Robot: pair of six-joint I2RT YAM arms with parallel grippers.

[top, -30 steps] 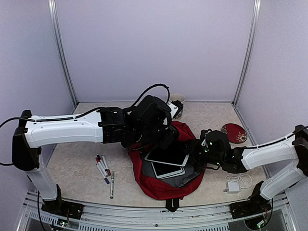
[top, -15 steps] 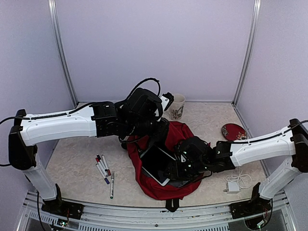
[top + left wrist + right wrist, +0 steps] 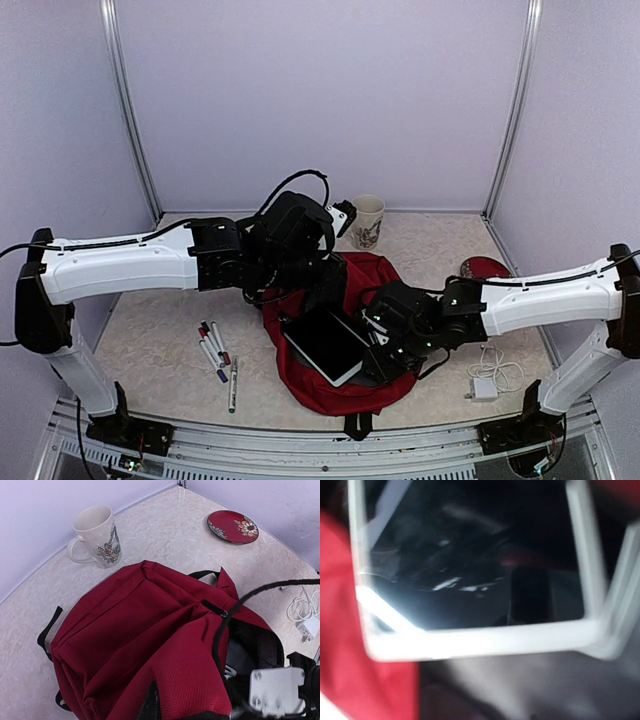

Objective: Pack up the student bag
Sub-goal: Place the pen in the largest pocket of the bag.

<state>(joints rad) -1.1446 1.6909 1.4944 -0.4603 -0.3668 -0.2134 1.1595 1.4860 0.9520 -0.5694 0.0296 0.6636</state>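
Tablet (image 3: 322,345) slid left on student bag (image 3: 345,395), right end effector (image 3: 378,340) grip unclear, left end effector (image 3: 328,290) pinching bag

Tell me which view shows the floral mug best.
Left wrist: the floral mug stands whole, handle and flower print clear. Top external shows it small, at the back; right wrist does not show it.

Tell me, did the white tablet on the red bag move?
Yes. The tablet has turned slantwise and slid left across the red bag, closer to the markers.
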